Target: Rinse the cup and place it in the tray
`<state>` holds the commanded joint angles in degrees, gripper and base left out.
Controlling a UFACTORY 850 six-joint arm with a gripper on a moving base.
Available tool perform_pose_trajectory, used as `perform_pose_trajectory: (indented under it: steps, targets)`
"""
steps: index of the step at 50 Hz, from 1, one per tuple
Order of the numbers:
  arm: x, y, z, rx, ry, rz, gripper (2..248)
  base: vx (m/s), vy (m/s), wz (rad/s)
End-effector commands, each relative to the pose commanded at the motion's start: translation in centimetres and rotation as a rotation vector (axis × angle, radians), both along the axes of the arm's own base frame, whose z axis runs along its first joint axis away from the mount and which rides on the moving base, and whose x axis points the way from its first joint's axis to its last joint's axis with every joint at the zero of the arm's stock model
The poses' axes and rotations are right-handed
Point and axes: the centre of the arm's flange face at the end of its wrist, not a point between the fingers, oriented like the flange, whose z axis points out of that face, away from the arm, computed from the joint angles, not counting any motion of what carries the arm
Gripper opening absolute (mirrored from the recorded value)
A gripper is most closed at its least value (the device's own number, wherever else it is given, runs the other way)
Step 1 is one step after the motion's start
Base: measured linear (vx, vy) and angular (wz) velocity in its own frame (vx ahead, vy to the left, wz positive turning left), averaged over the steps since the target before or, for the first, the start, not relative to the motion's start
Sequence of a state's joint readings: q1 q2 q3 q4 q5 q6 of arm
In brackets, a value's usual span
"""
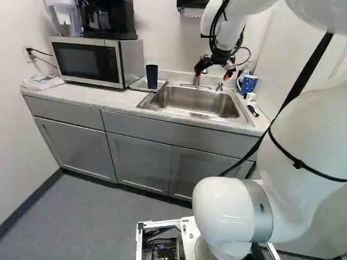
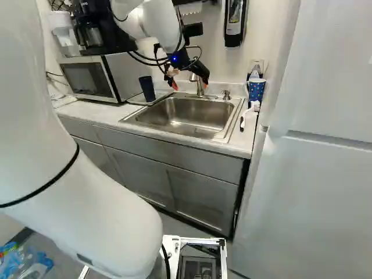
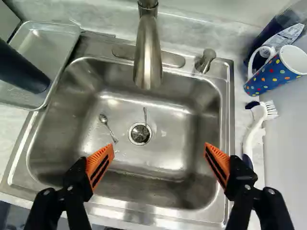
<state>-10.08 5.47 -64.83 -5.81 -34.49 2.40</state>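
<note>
Tool (image 2: 190, 85) released: you have its orange pads (image 3: 100, 165) spread well apart above the sink (image 3: 158, 160), where a spoon (image 3: 106, 125) lies near the drain (image 3: 139, 133). You'll find the dark cup (image 1: 152, 76) upright in the metal tray (image 3: 55, 36), just beside the sink on the microwave (image 1: 89, 60) side; across the sink, the dotted cup (image 3: 276, 74) and white brush (image 3: 254, 128) are on the counter (image 1: 97, 95).

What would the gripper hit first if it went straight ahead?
The gripper would probably meet the sink's bottom, near the drain; how close the tap comes is hard to judge.
</note>
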Motion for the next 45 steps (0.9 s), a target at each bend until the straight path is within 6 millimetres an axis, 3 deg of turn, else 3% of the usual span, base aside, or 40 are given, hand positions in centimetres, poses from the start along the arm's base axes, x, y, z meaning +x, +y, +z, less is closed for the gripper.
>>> perform_pose_trajectory:
  steps: [25,45]
  targets:
    - [0.00,0.00,0.00,0.000,0.000,0.000,247,0.012,0.031,0.033]
    - [0.00,0.00,0.00,0.000,0.000,0.000,247,-0.022,0.087,0.001]
